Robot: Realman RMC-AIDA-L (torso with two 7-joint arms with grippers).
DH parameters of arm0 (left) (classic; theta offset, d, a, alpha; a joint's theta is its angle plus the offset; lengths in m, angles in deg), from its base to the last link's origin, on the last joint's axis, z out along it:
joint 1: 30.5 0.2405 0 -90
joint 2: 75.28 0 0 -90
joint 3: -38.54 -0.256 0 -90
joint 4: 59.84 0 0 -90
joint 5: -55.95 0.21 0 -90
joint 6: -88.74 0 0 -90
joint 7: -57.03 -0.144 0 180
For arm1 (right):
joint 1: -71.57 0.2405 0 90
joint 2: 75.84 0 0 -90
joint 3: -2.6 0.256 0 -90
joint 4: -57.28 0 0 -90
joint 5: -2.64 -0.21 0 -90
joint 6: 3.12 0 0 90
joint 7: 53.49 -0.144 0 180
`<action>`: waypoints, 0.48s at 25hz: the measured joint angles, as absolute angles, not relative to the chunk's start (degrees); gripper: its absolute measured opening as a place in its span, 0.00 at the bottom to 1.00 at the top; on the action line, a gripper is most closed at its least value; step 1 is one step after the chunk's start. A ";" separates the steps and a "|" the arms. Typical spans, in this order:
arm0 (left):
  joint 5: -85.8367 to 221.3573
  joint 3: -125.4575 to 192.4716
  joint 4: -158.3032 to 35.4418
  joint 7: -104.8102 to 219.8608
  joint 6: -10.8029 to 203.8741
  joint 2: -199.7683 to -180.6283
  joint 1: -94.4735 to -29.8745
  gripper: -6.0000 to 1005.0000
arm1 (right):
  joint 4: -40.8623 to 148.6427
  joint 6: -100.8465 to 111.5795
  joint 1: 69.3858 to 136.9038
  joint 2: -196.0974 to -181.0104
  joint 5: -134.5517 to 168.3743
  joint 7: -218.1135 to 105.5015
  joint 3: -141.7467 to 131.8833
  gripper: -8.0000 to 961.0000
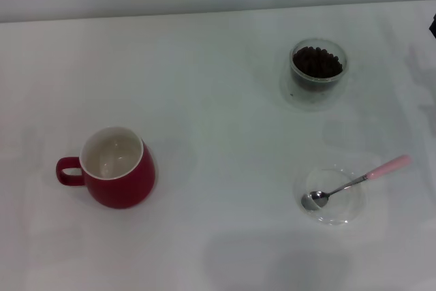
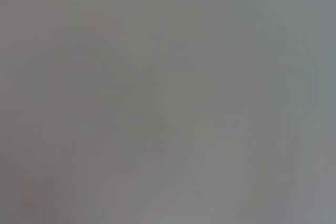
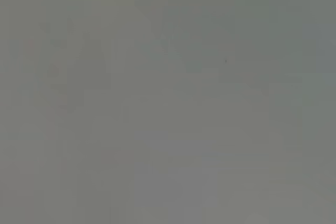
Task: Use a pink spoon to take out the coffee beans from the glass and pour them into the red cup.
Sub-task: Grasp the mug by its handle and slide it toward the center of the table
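Note:
In the head view the red cup stands upright at the left, white inside and holding nothing, its handle pointing left. The glass stands at the back right, filled with coffee beans. The pink spoon lies with its metal bowl in a flat clear glass dish at the front right, its pink handle sticking out to the right over the rim. Neither gripper shows in the head view. Both wrist views show only blank grey.
The things stand on a white table whose far edge meets a pale wall at the back. A small dark part shows at the right edge of the head view.

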State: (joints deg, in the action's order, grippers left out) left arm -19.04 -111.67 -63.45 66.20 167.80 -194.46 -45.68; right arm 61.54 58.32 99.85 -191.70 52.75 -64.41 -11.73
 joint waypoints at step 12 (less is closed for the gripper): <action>-17.47 -113.52 -64.06 66.58 169.62 -194.55 -44.54 0.75 | 61.00 58.32 99.63 -191.49 52.33 -64.42 -11.30 0.90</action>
State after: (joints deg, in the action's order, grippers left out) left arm -17.47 -113.52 -64.06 66.58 169.62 -194.55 -44.54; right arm 61.00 58.32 99.63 -191.49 52.33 -64.42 -11.30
